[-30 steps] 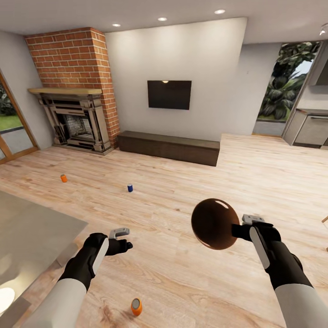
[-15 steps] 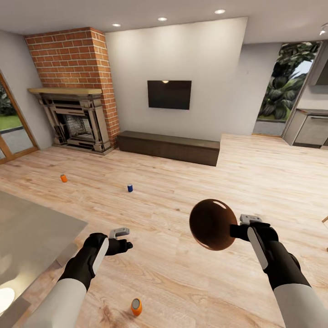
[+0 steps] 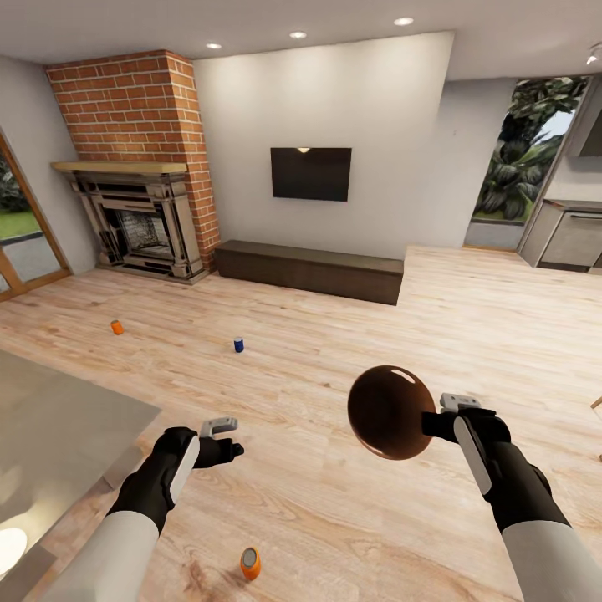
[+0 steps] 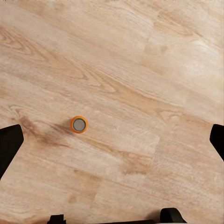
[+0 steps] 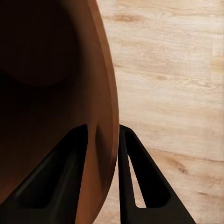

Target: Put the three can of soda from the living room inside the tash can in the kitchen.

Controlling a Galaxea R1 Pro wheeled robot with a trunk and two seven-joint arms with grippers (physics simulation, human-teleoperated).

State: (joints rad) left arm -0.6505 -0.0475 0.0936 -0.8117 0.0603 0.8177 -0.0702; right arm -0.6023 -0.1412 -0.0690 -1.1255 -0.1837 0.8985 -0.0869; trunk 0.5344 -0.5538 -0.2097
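Right claw (image 3: 433,424) pinches the wall of the small round glossy copper-brown trash can (image 3: 391,411), one black finger inside the dark brown interior (image 5: 42,93) and one finger (image 5: 140,186) outside against the rim, holding the bin off the light wood plank floor (image 3: 334,502) with its open mouth turned toward the head camera. Left claw (image 3: 227,441) hangs empty with its fingers spread wide, their dark tips (image 4: 9,144) sitting at opposite edges of the left wrist view, pointed down at the floor. Below it stands a bright orange soda can with a silver top (image 3: 250,563), upright on the planks and apart from the claw; the same can (image 4: 79,124) appears from above between the spread fingers. Farther out on the floor stand a dark blue soda can (image 3: 239,344) and, well apart to its left, a second orange soda can (image 3: 117,327). A grey low desk (image 3: 58,435) sits at the left. Beyond are a red brick fireplace (image 3: 142,167), a long dark brown low cabinet (image 3: 309,269) and a black wall screen (image 3: 310,174).
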